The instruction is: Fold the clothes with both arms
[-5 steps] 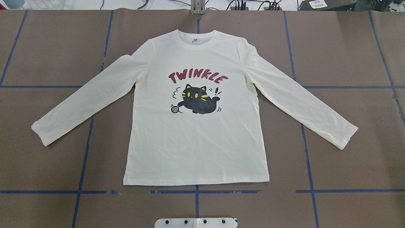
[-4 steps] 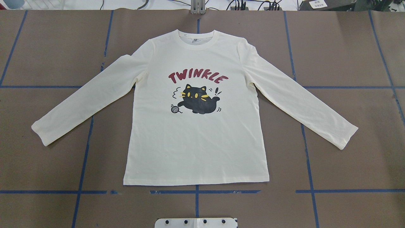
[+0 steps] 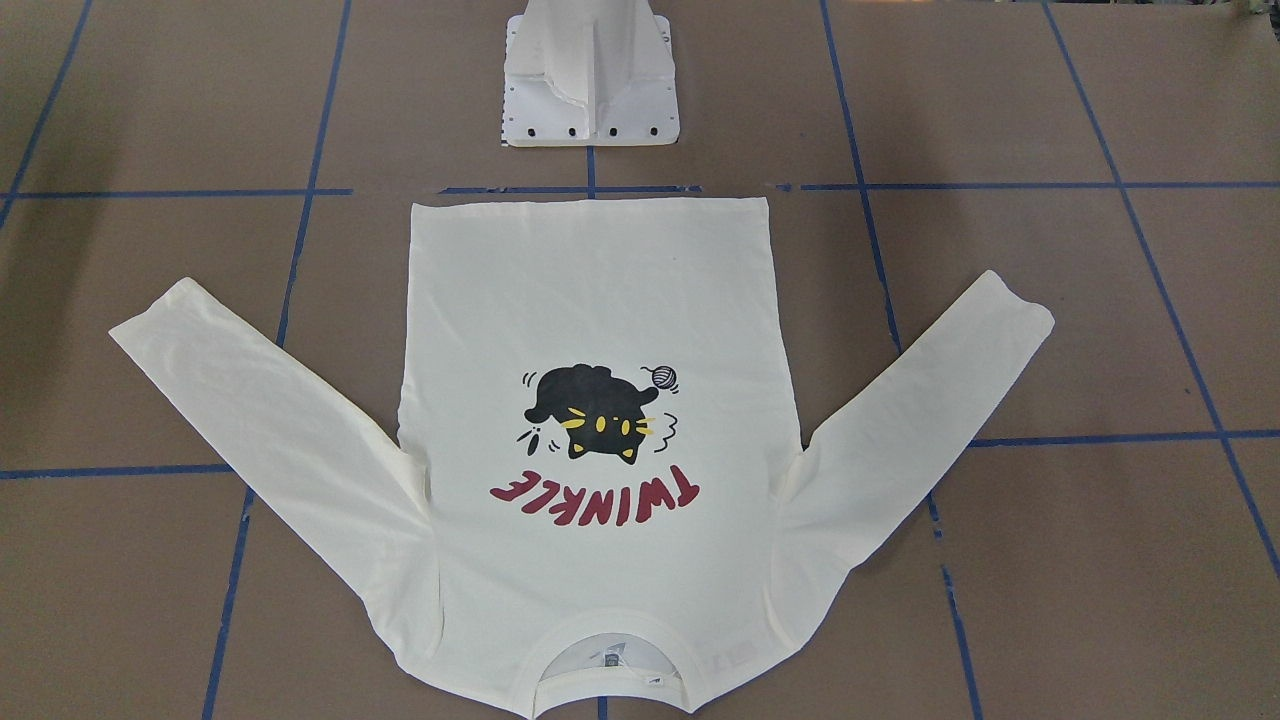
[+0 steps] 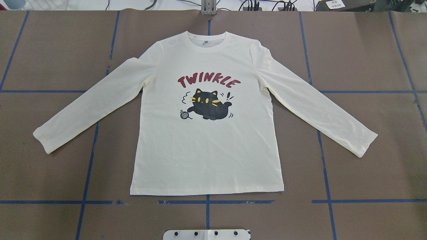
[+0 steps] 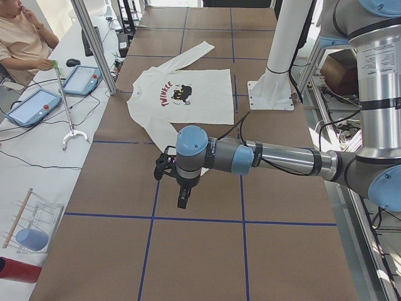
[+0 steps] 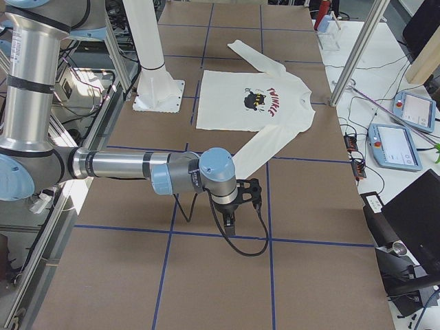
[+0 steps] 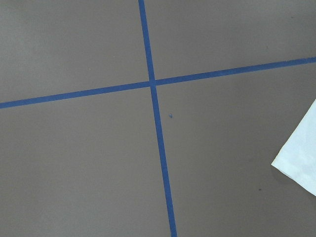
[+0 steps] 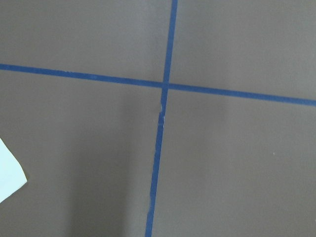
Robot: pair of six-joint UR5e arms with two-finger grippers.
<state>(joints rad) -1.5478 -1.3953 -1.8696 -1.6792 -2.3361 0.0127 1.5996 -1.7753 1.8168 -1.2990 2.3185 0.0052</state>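
1. The T-shirt lies exactly as it did in the overhead pictures a moment earlier. Hem, sleeves and collar have not shifted, and no arm has come into that view.
2. It is spread flat, print side up, in the middle of the table. The collar points away from the robot and the straight hem lies near the white pedestal base.
3. The cream cloth is smooth, with only faint creases. The red lettering arches over the black cat print, which has yellow eyes and whiskers and a small yarn ball beside it.
4. The left sleeve and right sleeve slant outward from the shoulders, and their cuffs lie well apart from the body.
5. The brown table carries a grid of blue tape lines, and the shirt lies over several of them.
6. The left arm stretches high over the table, and the left gripper points down above bare surface, clear of the cloth. Its wrist view catches one pale cloth corner. Whether its fingers are spread or closed cannot be told.
7. The right arm mirrors this at the other end. The right gripper hangs over bare table with a cloth corner at its view's edge, and its finger state cannot be told either.
8. A seated person is at the side bench.
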